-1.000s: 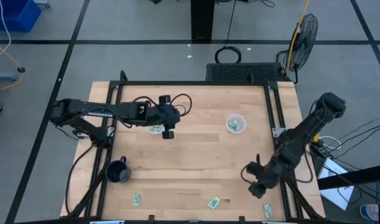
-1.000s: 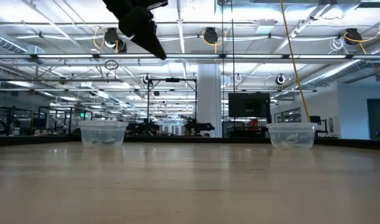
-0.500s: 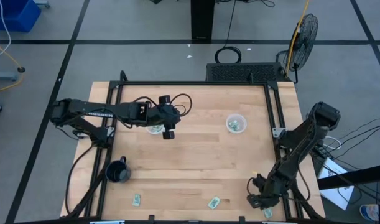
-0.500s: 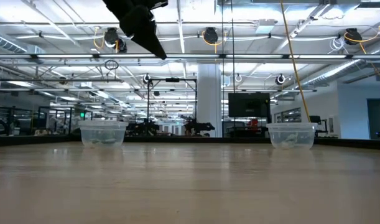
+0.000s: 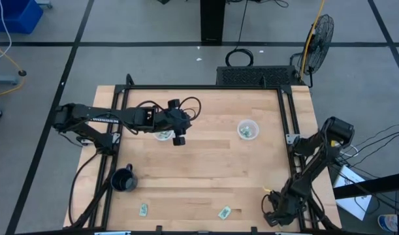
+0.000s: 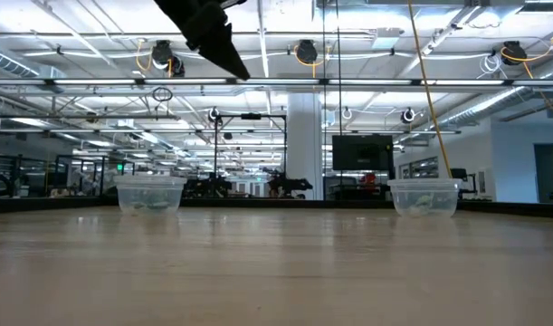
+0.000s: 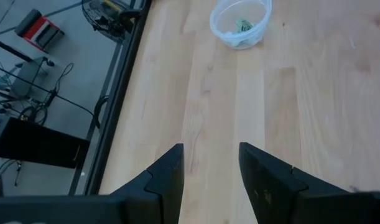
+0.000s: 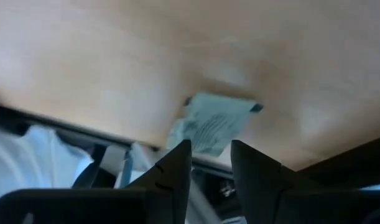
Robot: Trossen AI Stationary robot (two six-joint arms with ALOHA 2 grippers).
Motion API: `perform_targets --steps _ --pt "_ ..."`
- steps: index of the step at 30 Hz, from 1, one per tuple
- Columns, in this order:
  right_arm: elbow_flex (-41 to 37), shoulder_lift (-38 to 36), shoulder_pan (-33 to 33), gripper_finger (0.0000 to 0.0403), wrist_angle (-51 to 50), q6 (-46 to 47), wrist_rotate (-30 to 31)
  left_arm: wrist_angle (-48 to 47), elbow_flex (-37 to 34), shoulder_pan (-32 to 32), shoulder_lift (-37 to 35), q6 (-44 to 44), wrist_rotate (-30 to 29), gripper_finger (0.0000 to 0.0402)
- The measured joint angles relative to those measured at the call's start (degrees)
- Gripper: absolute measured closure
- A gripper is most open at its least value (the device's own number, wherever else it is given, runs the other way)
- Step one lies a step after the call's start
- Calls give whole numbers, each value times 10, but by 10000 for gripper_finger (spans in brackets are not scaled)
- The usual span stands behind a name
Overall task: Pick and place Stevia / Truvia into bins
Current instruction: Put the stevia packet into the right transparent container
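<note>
A pale green packet lies flat just ahead of the right gripper's spread fingers, which have moved closer.

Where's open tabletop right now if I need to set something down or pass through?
The widest bare wood lies mid-table, between the two cups and the packets along the near edge. The strip between the cups is partly taken by the left gripper. Crowded: the near right corner, where the right gripper is over a packet, and around the mug.

Overhead downward, table-level sideways, 2 wrist views; both cups shared.
</note>
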Motion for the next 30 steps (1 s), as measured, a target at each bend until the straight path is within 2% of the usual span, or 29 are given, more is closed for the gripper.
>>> perform_targets --steps 7,10,15,20,28,30 --pt "2 29 8 299 -4 -23 -1 14 0 0 0 2 0 243" --pt "2 29 9 308 -18 -57 28 14 0 0 0 2 0 243" --pt "2 13 8 347 -57 -110 82 14 0 0 0 2 0 243" --pt "2 5 -2 396 -97 -149 110 14 0 0 0 2 0 243" --pt "1 -7 -37 401 -105 -225 218 14 0 0 0 3 0 243" --pt "0 -27 -49 402 -113 -257 266 14 0 0 0 3 0 243"
